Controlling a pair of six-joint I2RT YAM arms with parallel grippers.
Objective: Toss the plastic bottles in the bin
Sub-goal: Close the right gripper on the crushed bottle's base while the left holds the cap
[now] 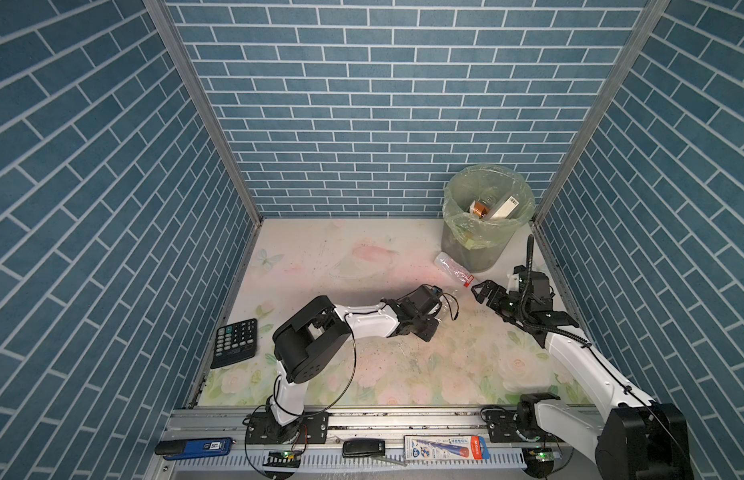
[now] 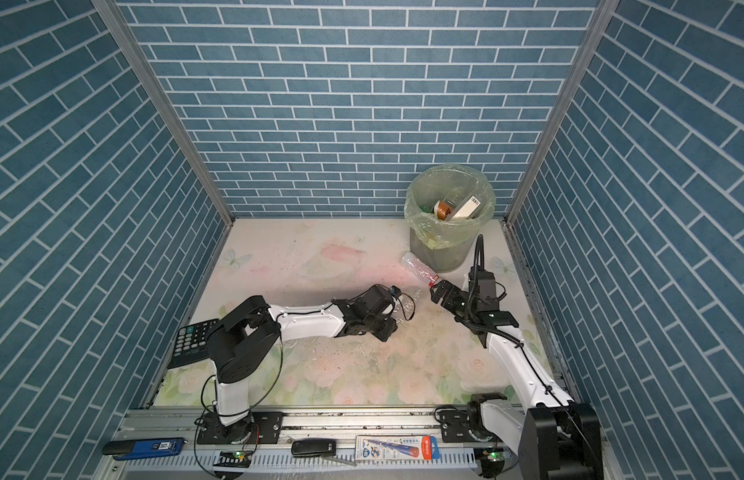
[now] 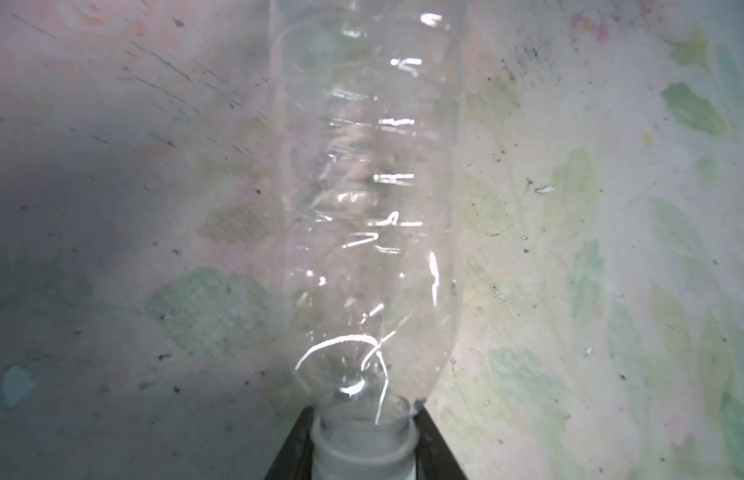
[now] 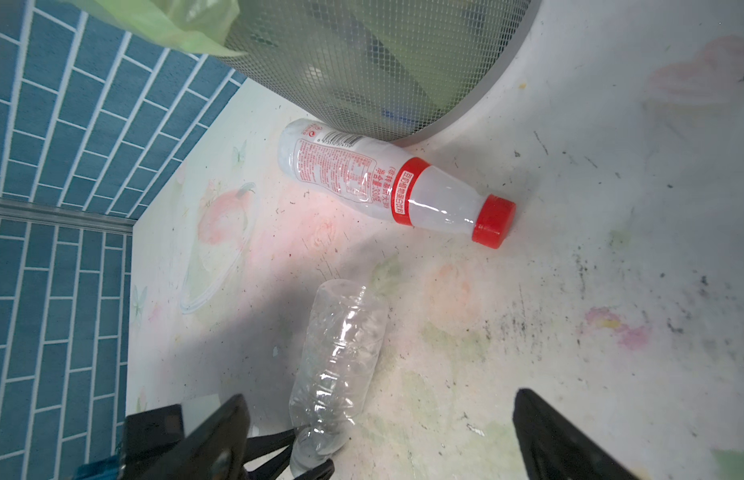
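In the left wrist view the clear, unlabelled plastic bottle [image 3: 370,216] runs past the frame edge at its base, and its white neck is cropped; the left gripper [image 3: 364,415] shows only two dark finger slivers. In both top views, centre frame, its tips hide under its own wrist. Contents of the round grey bag-lined bin [image 1: 486,255], upper right, include a white box and a brown item.

White arms [image 1: 370,322], black joints [image 1: 303,345], cables [image 1: 529,253]
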